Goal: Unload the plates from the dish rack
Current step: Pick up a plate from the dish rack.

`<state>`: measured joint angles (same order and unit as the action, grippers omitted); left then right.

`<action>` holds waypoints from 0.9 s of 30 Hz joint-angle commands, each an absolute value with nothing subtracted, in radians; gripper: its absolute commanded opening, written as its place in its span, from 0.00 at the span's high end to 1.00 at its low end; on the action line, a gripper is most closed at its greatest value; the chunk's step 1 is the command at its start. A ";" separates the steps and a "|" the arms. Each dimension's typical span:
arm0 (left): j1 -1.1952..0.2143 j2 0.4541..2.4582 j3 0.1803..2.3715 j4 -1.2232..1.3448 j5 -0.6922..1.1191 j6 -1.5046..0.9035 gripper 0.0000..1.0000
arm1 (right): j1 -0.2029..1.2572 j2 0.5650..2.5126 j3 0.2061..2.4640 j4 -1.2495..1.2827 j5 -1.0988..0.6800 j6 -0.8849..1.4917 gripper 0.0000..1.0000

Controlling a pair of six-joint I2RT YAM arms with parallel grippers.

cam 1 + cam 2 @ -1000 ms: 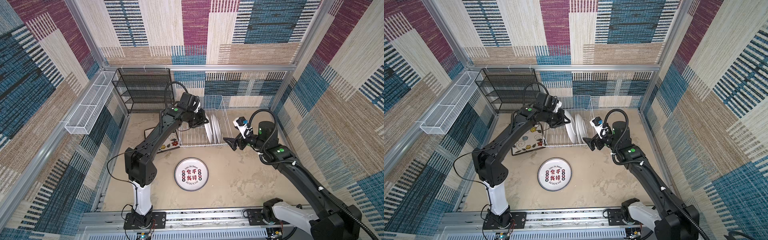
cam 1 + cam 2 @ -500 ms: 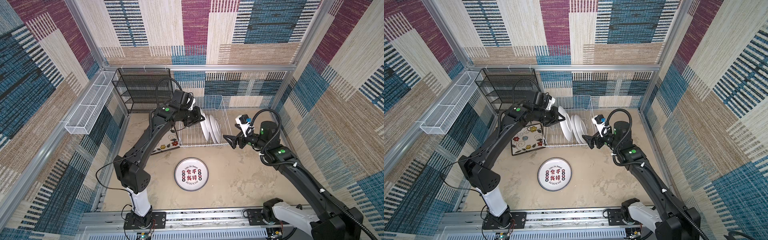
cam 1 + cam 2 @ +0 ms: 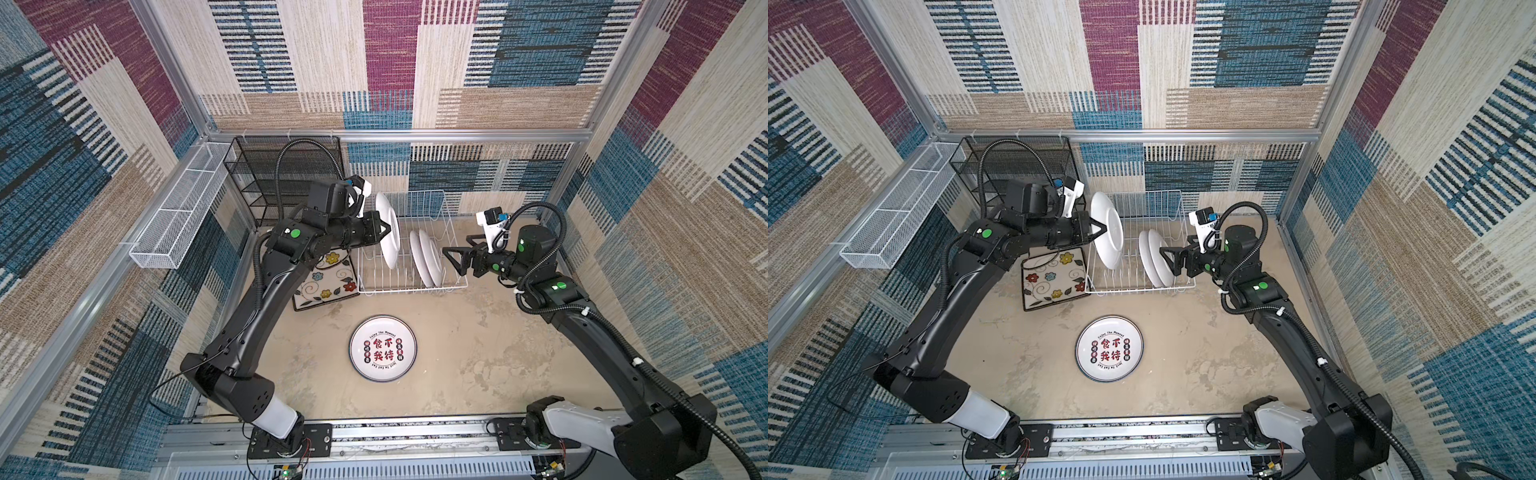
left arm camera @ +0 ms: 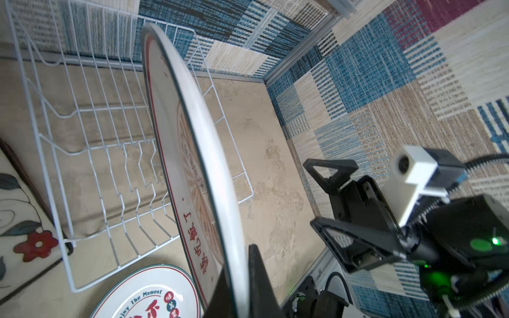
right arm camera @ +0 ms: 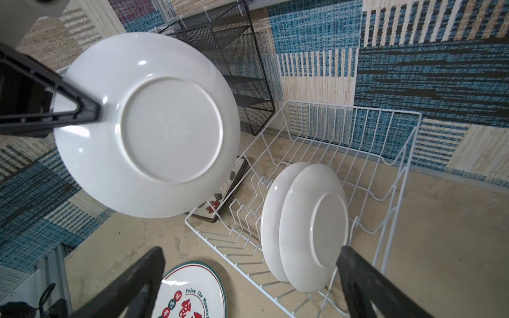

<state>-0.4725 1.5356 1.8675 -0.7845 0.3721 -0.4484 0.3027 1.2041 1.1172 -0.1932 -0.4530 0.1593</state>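
Between the shut jaws of the left pincer, a round plate is clamped by its rim. It stands on edge above the dish rack, white back toward the right pincer. Directly ahead of the right pincer, two more round plates stand on edge in the rack. Its jaws are fully apart and grip nothing. Below the left pincer, a square plate lies face up beside the rack. Nearer the arm bases, a printed round plate lies flat on the table.
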 commanded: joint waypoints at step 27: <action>-0.797 1.166 1.114 -0.170 -0.354 1.012 1.00 | 0.317 1.483 1.465 -0.334 -0.698 0.623 0.11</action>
